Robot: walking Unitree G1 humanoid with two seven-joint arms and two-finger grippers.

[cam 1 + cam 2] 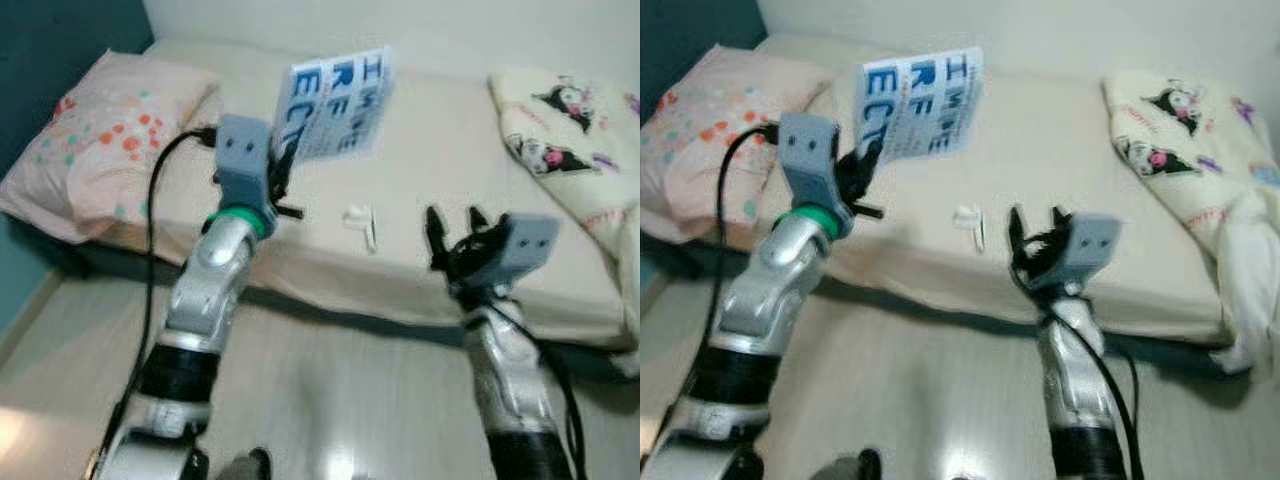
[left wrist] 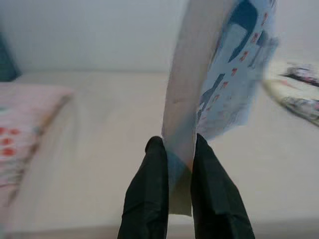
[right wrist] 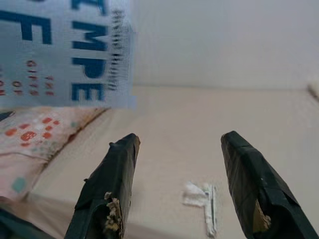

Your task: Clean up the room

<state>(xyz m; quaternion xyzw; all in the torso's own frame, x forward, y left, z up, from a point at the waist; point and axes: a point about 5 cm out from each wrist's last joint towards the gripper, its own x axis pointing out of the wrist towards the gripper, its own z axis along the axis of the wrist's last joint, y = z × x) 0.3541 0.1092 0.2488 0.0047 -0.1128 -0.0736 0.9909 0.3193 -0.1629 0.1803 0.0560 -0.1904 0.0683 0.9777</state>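
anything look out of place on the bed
A small white scrap lies loose mid-mattress, litter on otherwise bare bedding. The blue-lettered paper is already lifted, pinched in the left pincer; the right pincer hovers open near the scrap.

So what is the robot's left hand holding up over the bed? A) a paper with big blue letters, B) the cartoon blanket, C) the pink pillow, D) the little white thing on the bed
A: the left gripper has its two black fingers pinched on the bottom edge of the paper with big blue letters, lifting it above the bed, while the pink pillow and the little white thing lie on the bed.
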